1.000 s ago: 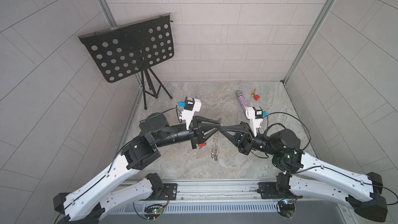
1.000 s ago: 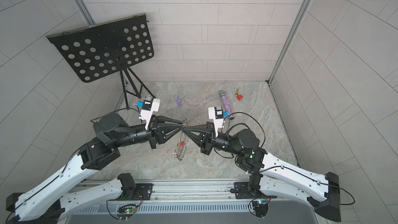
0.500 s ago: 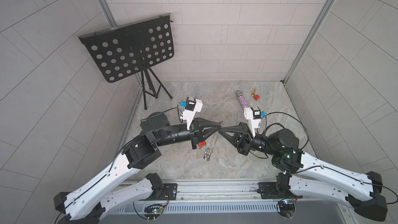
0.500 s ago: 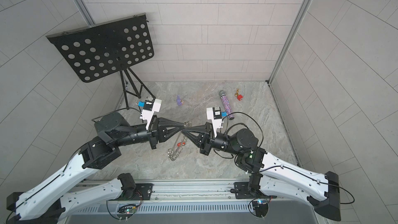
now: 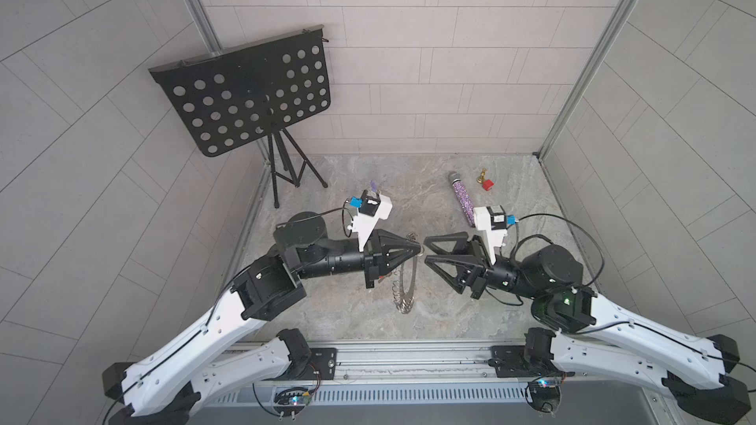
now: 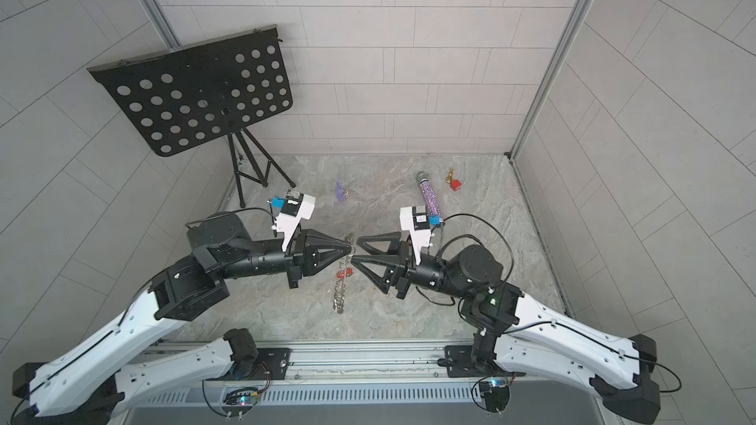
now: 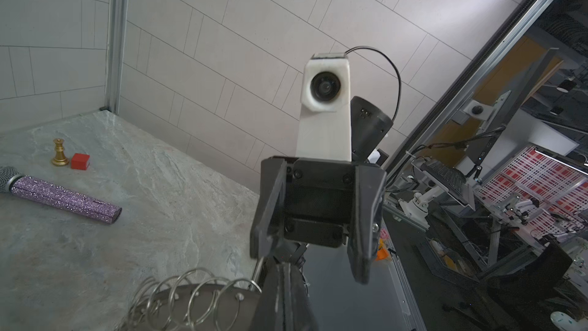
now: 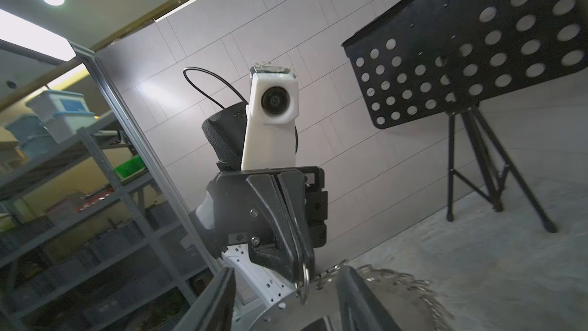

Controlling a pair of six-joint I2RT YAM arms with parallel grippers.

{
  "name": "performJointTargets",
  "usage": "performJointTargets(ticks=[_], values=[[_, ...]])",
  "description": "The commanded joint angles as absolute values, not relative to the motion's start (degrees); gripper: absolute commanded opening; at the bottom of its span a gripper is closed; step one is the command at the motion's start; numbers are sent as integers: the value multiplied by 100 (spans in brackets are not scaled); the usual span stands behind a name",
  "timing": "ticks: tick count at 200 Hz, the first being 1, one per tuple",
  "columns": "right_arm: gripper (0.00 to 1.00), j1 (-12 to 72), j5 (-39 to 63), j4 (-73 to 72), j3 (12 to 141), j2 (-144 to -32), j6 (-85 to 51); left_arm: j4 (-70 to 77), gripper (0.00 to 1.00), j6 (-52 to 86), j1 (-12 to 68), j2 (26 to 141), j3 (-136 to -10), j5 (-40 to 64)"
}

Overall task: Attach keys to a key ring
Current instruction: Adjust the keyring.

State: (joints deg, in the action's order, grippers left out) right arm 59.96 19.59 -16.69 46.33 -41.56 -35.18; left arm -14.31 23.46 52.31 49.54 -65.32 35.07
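The key ring [image 5: 406, 292] hangs edge-on above the marble floor, a grey disc fringed with wire loops, also seen in the other top view [image 6: 341, 294]. My left gripper [image 5: 419, 249] is shut on its upper rim; in the right wrist view the left gripper [image 8: 299, 277] pinches a wire loop [image 8: 304, 281]. My right gripper [image 5: 426, 250] faces it tip to tip, open, its fingers either side of the ring [image 8: 321, 312] without touching. The key's red tag [image 6: 340, 275] shows beside the ring. The left wrist view shows the loops [image 7: 197, 294] by the shut left gripper [image 7: 285, 277].
A black perforated music stand [image 5: 245, 100] stands at the back left on a tripod. A purple glitter microphone [image 5: 462, 198], a gold chess piece [image 5: 482, 175] and a red cube [image 5: 487, 185] lie at the back right. A small purple item [image 6: 339, 192] lies behind the left arm.
My right gripper, shut against the left gripper's tip a moment ago, has opened and let go. The left gripper has closed fully and now carries the key ring alone.
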Motion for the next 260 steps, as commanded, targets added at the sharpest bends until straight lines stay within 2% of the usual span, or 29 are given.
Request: performJointTargets(ticks=[1,55,110,260], values=[[58,6003,1670,-715,4929,-3690,-2876,-2010,0,1946,5270,4947,-7024,3779],[40,6003,2387,76,5459,-4075,-2700,-2206,0,1940,5264,5067,-7234,4136],[29,6003,2796,-64,5530,-4460,-2782,-2171,0,2030,5272,5002,-7185,4221],[14,6005,2812,-254,5536,-4618,-2886,-2048,0,2154,5273,5097,-7097,4279]])
